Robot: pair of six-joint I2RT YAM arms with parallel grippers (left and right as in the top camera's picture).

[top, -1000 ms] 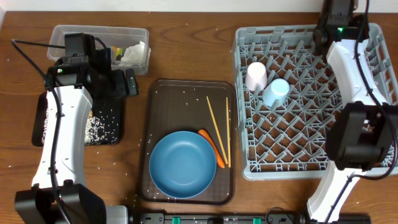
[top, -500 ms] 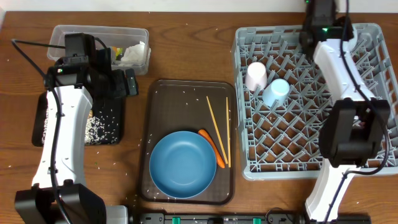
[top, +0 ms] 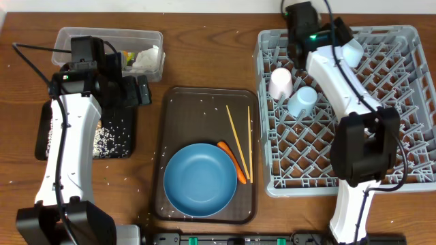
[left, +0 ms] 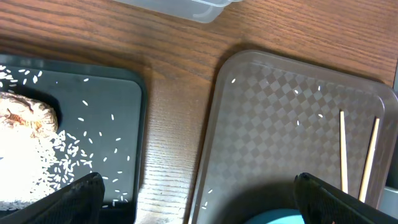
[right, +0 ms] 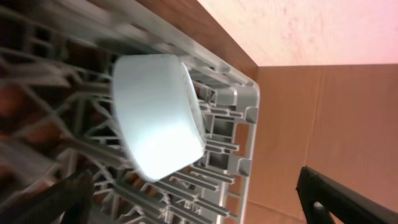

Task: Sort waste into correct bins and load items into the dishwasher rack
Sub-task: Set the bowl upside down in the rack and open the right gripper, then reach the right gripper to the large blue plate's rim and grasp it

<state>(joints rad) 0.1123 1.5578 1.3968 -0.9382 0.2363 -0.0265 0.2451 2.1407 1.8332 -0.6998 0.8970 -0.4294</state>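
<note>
Robot lab: arms (top: 68, 136) at wooden table (top: 204, 61)

blue plate (top: 199, 180), orng carrot (top: 232, 162), grey lattice rack (top: 415, 88)

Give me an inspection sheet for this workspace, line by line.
Surface: wooden table.
Job's things: light blue cup, pink cup and small bowl in the rack; blue plate, carrot and chopsticks on the brown serving tray; rice and brown lump in the black tray; tissue in the clear tub.
Clutter: stray grains on the serving tray and the wood.
Grippers: left gripper open, empty; right gripper open, apart from the bowl.
Cables: thin black cable beside the left arm.
Surroundings: pale wall behind the table.
</note>
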